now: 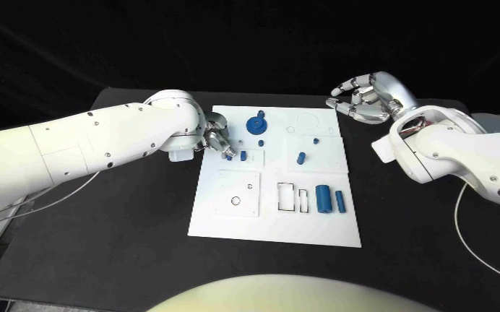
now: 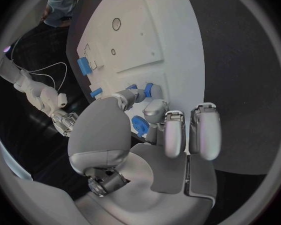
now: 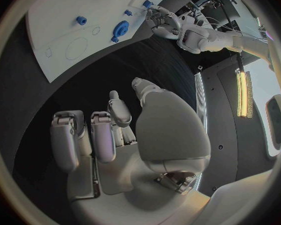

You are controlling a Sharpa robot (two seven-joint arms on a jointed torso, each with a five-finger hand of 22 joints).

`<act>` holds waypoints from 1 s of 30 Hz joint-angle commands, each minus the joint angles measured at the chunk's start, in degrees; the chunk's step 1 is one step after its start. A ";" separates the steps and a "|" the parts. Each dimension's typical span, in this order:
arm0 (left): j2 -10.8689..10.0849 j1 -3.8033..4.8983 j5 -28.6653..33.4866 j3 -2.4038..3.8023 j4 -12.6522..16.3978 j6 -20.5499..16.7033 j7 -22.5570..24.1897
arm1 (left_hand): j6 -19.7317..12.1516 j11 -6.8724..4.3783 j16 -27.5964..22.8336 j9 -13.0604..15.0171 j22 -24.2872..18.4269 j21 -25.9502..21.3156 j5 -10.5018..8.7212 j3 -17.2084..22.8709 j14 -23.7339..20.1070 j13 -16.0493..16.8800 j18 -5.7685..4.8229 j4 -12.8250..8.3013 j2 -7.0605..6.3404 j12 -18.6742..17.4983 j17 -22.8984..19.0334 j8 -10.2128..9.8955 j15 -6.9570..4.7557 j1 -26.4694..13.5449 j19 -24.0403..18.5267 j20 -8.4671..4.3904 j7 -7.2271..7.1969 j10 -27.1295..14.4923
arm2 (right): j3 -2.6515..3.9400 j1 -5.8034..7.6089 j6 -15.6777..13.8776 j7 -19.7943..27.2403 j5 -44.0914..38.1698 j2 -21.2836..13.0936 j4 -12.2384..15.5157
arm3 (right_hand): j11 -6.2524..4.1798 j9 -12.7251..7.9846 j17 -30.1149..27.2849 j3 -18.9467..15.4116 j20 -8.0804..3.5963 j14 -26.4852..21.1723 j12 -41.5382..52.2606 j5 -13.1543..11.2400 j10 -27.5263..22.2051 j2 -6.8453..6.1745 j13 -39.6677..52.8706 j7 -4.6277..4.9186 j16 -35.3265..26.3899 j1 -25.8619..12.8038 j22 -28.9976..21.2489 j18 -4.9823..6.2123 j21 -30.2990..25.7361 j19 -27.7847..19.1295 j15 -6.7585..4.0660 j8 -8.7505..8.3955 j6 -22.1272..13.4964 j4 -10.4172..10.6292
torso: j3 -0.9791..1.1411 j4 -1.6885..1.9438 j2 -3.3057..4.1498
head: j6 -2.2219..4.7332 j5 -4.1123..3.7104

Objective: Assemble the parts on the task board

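The white task board lies mid-table. My left hand reaches over its left edge, thumb and fingertips down around a small blue part, also seen close up; whether it is gripped I cannot tell. A blue gear lies just beyond the hand. Other blue parts: a peg, a tiny piece and two cylinders near the board's right side. My right hand hovers off the board's far right corner, fingers loosely bent and holding nothing.
Outlined slots and a small round hole mark the board's near half. In the right wrist view the board, the gear and my left hand lie beyond my right hand. Black table surrounds the board.
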 commanded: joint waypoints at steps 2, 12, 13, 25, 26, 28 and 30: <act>0.13 -0.26 -0.01 -0.19 -0.43 1.27 -0.11 | 0.23 -0.12 0.37 -0.15 1.80 -0.02 -0.36 1.61 6.15 0.06 -1.05 -2.27 0.03 -0.05 15.07 -0.52 -0.47 -0.83 0.71 -0.48 -0.57 -0.08 | 0.00 -0.03 0.24 0.45 -0.21 -0.03 0.12 | -0.34 -0.05 6.80 -0.09 -0.27 4.10 0.16 0.26 0.09 0.07 -0.06 -0.12 -0.30 -0.50 12.72 0.17 -0.36 4.07 -0.39 0.34 -0.45 -0.14 | 0.01 0.03 -0.03 | -0.09 -0.07; -0.20 -0.27 -0.02 -0.18 -0.42 1.12 0.00 | 1.05 -0.16 0.37 -0.65 1.75 -0.15 -0.80 -4.05 6.15 0.41 -1.04 2.00 -0.25 -0.18 15.07 -1.45 -0.55 -2.89 0.73 -0.55 -0.62 -0.25 | 0.00 -0.03 0.15 0.51 -0.21 -0.16 0.15 | -0.33 -0.06 6.77 -0.18 -0.27 4.09 0.10 0.17 0.04 0.05 -0.13 -0.11 -0.32 -0.69 12.70 0.17 -0.39 4.06 -0.38 0.35 -0.49 -0.06 | 0.00 0.00 -0.04 | 0.20 -0.07; -0.25 -0.27 -0.02 -0.18 -0.37 1.02 0.02 | 1.20 -0.15 0.37 -0.71 1.77 -0.15 -0.89 -5.17 6.15 0.52 -1.05 2.82 -0.47 -0.16 15.07 -1.57 -0.54 -3.28 0.75 -0.54 -0.62 -0.25 | 0.00 -0.03 0.14 0.52 -0.21 -0.16 0.15 | -0.32 -0.07 6.74 -0.23 -0.27 4.08 0.11 0.12 0.05 0.04 -0.13 -0.10 -0.34 -0.84 12.70 0.17 -0.40 4.06 -0.38 0.36 -0.52 -0.02 | 0.00 0.01 -0.04 | 0.22 -0.07; -1.31 -0.28 0.15 0.32 0.60 -1.47 0.32 | 1.68 0.00 0.37 -1.08 1.62 -0.35 -8.67 -10.92 6.15 0.92 -1.00 8.64 -0.32 -0.28 15.07 -2.45 -0.47 -4.19 0.73 -0.45 -0.43 -0.41 | 0.00 -0.03 0.04 0.63 -0.21 -0.14 0.06 | -0.32 -0.08 6.67 -0.28 -0.27 4.07 0.07 0.07 0.02 0.04 -0.18 -0.10 -0.38 -0.96 12.69 0.18 -0.42 4.05 -0.37 0.37 -0.54 0.00 | -0.01 0.01 -0.04 | 0.53 -0.24; -1.44 -0.28 0.15 0.42 0.70 -1.65 0.34 | 1.68 0.00 0.37 -1.08 1.62 -0.35 -8.67 -10.92 6.15 0.92 -1.00 8.64 -0.32 -0.28 15.07 -2.45 -0.47 -4.19 0.73 -0.45 -0.43 -0.41 | 0.00 -0.03 0.03 0.63 -0.21 -0.15 0.06 | -0.32 -0.08 6.67 -0.28 -0.27 4.07 0.07 0.07 0.02 0.04 -0.18 -0.10 -0.38 -0.96 12.69 0.18 -0.42 4.05 -0.37 0.37 -0.54 0.00 | -0.01 0.01 -0.04 | 0.54 -0.24; -1.66 -0.28 0.14 0.61 0.86 -1.96 0.37 | 1.69 0.01 0.37 -1.08 1.63 -0.35 -8.72 -10.95 6.15 0.98 -1.00 8.66 -0.31 -0.24 15.07 -2.46 -0.47 -4.19 0.73 -0.45 -0.43 -0.39 | 0.00 -0.03 0.02 0.64 -0.21 -0.17 0.05 | -0.31 -0.09 6.69 -0.34 -0.27 4.07 0.05 0.04 0.00 0.04 -0.21 -0.10 -0.37 -1.11 12.65 0.20 -0.49 4.02 -0.37 0.38 -0.57 0.02 | -0.01 0.01 -0.03 | 0.59 -0.25; -1.85 -0.28 0.14 0.83 1.03 -2.32 0.42 | 1.69 0.01 0.37 -1.08 1.56 -0.39 -8.74 -10.97 6.15 0.89 -0.99 8.66 -0.29 -0.31 15.07 -2.46 -0.47 -4.19 0.70 -0.45 -0.43 -0.42 | 0.00 -0.03 0.00 0.65 -0.21 -0.19 0.05 | -0.31 -0.09 6.69 -0.34 -0.27 4.07 0.05 0.04 0.00 0.04 -0.21 -0.10 -0.37 -1.11 12.65 0.20 -0.49 4.02 -0.37 0.38 -0.57 0.02 | -0.01 0.01 -0.03 | 0.59 -0.26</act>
